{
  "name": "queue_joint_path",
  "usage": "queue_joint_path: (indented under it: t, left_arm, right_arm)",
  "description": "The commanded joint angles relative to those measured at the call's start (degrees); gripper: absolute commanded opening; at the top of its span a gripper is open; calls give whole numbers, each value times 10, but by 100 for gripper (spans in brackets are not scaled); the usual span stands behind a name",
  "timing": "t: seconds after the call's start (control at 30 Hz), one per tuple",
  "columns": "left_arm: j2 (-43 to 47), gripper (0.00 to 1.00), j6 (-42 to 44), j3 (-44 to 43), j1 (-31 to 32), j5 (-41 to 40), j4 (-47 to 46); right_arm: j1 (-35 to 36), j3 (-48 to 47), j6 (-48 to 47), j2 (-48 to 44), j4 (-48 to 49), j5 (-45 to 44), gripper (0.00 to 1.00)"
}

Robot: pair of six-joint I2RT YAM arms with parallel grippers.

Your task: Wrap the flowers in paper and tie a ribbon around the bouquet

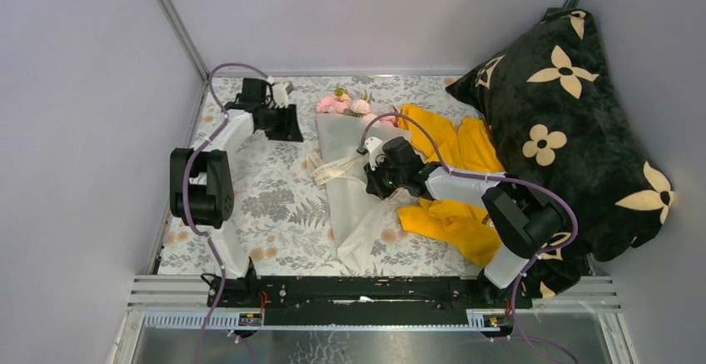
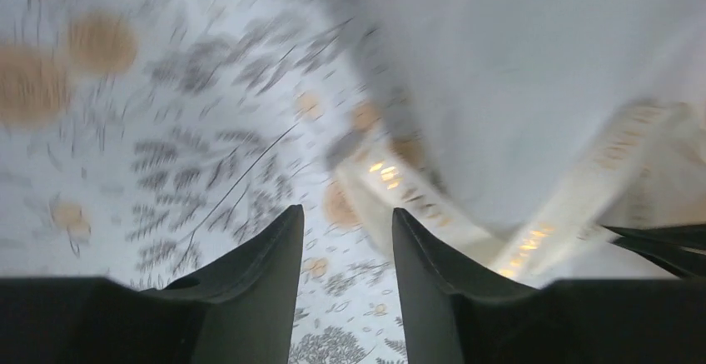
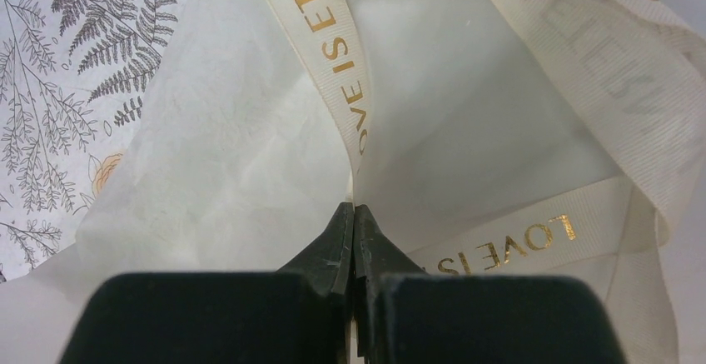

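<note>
Right tool (image 3: 354,211) pinches the ribbon (image 3: 340,72) lying over the paper (image 3: 225,156).

The bouquet (image 1: 354,201) lies mid-table (image 1: 258,214), flowers (image 1: 345,104) at its far end, ribbon (image 1: 331,169) across its waist beneath the right hand (image 1: 372,182), a garment (image 1: 454,218) just right, a pillow (image 1: 566,131) farther right, and the left hand (image 1: 290,122) far-left.

The bouquet (image 1: 350,143) lies flat on the table (image 1: 266,201), with its pale pink flowers (image 1: 345,104) at the far end. Its frosted white paper (image 1: 366,239) narrows at the waist and tapers toward the near edge. A cream ribbon (image 3: 337,56) with gold lettering loops loosely around the waist, 1 strand pinched in the right gripper's (image 3: 354,212) jaws.
</note>
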State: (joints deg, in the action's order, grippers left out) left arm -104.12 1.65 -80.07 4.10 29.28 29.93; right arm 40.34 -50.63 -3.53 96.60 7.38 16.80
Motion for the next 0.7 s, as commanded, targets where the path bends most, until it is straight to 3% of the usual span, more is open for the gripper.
queue_joint_path:
  t: [0.0,0.23,0.33,0.5,0.57,0.67]
  left_arm:
    - [-38,54,-55,56,-9,-31,-58]
    - [-110,66,15,43,-3,-28,-52]
    - [-133,72,15,39,19,-36,-51]
    - [-157,73,-5,23,52,-12,-45]
    - [-161,68,-8,22,57,8,-39]
    - [-165,47,0,23,60,22,-27]
  right_arm:
    - [-1,-23,5,-23,-4,7,0]
    - [-1,-16,9,-37,-3,6,0]
    - [-1,-14,8,-42,-2,5,0]
    - [-2,-18,13,-53,-5,8,0]
    - [-5,-18,19,-61,-7,15,0]
    - [-14,-20,29,-77,-6,29,0]
